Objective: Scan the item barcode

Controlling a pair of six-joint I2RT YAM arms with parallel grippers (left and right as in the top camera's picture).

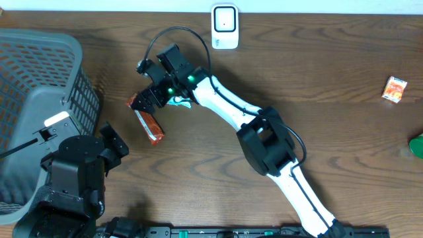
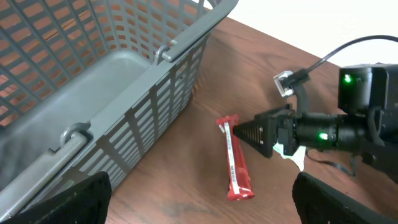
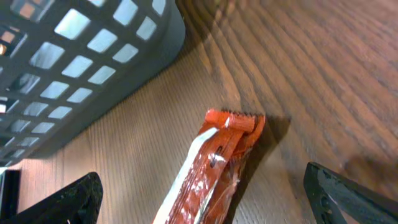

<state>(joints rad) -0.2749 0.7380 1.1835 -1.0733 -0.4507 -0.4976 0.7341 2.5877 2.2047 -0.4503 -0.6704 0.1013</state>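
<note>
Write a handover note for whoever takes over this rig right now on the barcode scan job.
Left gripper: open, empty, beside the grey basket.
Right gripper: open, low at one end of the red snack bar, not closed on it.
The red snack bar lies flat on the table by the basket. The white scanner stands at the far edge.
Done: nothing grasped or scanned.
Left: grasp the bar, carry it to the scanner, present the barcode.

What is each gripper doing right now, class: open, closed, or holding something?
Left gripper: open, empty.
Right gripper: open, empty, poised at the end of the red snack bar.
</note>
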